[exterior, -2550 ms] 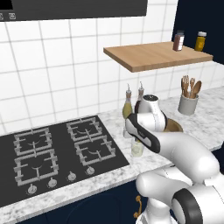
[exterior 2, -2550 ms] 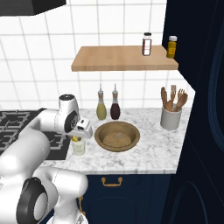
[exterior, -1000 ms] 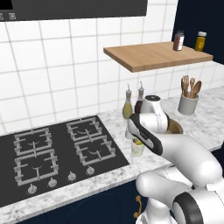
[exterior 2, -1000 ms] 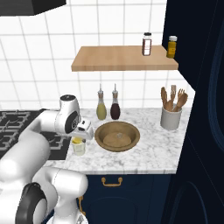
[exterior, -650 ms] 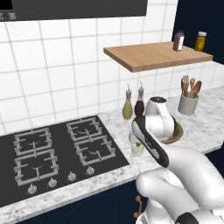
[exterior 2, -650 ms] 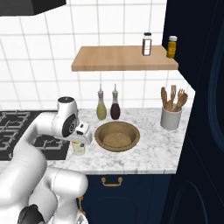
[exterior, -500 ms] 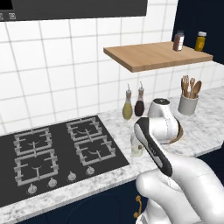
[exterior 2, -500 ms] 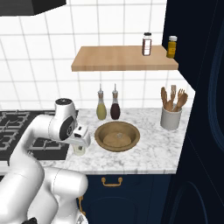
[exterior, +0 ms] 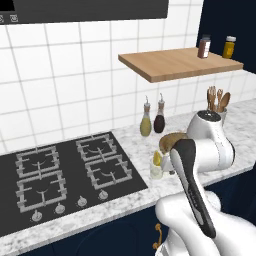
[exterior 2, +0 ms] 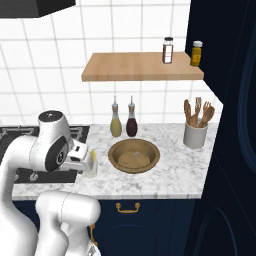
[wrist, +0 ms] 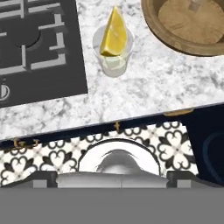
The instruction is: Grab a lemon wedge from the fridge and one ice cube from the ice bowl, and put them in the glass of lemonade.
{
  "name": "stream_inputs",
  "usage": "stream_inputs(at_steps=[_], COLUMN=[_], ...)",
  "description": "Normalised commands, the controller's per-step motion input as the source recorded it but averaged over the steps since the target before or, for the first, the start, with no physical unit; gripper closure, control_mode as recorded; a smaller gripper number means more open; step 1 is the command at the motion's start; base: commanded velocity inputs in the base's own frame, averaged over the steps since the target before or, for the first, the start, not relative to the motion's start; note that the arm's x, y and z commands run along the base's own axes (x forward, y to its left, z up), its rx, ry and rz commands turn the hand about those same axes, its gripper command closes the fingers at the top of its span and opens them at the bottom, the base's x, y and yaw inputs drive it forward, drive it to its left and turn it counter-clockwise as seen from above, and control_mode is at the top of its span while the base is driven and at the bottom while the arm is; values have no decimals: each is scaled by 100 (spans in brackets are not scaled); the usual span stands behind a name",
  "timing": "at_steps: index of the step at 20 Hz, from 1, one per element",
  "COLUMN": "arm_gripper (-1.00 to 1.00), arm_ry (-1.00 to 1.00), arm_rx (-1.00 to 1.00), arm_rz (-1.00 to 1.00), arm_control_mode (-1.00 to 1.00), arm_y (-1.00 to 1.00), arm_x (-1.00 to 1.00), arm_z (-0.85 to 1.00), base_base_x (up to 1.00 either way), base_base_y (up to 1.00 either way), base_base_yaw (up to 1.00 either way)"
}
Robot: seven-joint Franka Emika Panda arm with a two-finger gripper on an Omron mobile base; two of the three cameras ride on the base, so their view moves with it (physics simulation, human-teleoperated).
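Standing in the glass of lemonade (wrist: 113,56), the lemon wedge (wrist: 115,34) pokes above the rim. The glass sits on the marble counter (wrist: 166,87) between the black stove (wrist: 39,48) and the tan ice bowl (wrist: 192,26), near both. The gripper's fingertips are far apart in the hand view, so it is open.

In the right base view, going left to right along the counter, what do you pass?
Stove → glass of lemonade with the lemon wedge in it → ice bowl → grey cup of wooden utensils. The two slim bottles stand behind, above the left half of the bowl.
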Motion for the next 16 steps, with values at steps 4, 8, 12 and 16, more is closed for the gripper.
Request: stream_inputs(at_steps=[4, 8, 12, 16], arm_gripper=[-100, -100, -100, -100], arm_ry=[-8, -8, -5, -17], arm_rx=[0, 0, 5, 1], arm_rz=[2, 0, 0, -2], arm_control_mode=[-100, -100, -100, -100], arm_y=[0, 0, -7, 0], arm_x=[-50, -41, -25, -4], arm_z=[77, 23, 30, 31], base_base_x=[0, 0, 0, 0], base_base_y=[0, 0, 0, 0], base_base_yaw=[0, 0, 0, 0])
